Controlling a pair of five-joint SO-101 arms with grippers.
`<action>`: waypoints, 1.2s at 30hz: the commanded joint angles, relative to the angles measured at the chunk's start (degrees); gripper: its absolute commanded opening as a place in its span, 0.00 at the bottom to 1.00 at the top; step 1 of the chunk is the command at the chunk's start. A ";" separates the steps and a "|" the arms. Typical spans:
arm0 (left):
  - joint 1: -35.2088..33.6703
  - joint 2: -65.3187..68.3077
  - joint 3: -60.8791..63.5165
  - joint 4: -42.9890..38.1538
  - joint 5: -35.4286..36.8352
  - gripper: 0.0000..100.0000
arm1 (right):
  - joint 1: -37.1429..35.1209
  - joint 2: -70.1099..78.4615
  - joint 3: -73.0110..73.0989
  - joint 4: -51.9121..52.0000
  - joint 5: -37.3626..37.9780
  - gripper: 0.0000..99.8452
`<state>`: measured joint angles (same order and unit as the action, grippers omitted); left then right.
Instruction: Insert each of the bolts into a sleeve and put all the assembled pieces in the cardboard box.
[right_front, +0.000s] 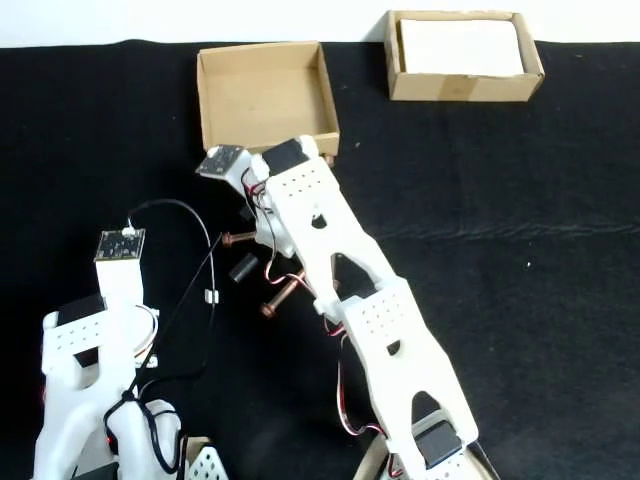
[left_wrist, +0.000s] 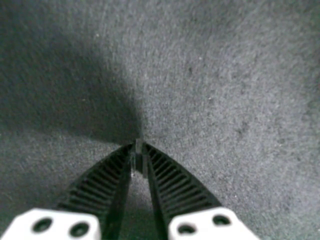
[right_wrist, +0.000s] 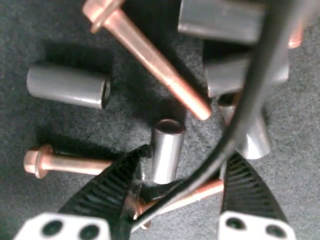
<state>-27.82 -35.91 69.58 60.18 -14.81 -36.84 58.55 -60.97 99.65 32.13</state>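
1. The right pincer (right_wrist: 190, 157) is spread wide over a heap of parts. A grey sleeve (right_wrist: 167, 150) stands between its fingers, close against one.
2. Copper bolts (right_wrist: 150, 55) and more sleeves lie around it on the black worktop (right_front: 520, 260), just on the near side of the open cardboard box (right_front: 265, 100).
3. The left pincer (left_wrist: 139, 150) is closed, tips together, over dark cloth at the near left.
4. A second box (right_front: 465, 88) sits at the far right.

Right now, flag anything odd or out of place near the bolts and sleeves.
A black cable cuts across the open right pincer, passing in front of the sleeve that stands between its jaws. That looks out of place, and it might snag a grasp.
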 joint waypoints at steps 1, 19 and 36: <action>-0.22 0.04 -1.98 -0.53 0.18 0.01 | -0.13 -0.04 0.57 1.01 0.70 0.22; -0.22 0.13 -1.98 -0.53 0.18 0.01 | -0.40 6.11 2.86 0.04 3.96 0.22; 1.36 0.13 -1.89 -0.53 0.18 0.01 | 0.13 2.86 -0.57 1.19 0.97 0.01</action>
<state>-27.21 -35.91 69.58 60.18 -14.81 -36.04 63.65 -61.32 99.47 35.30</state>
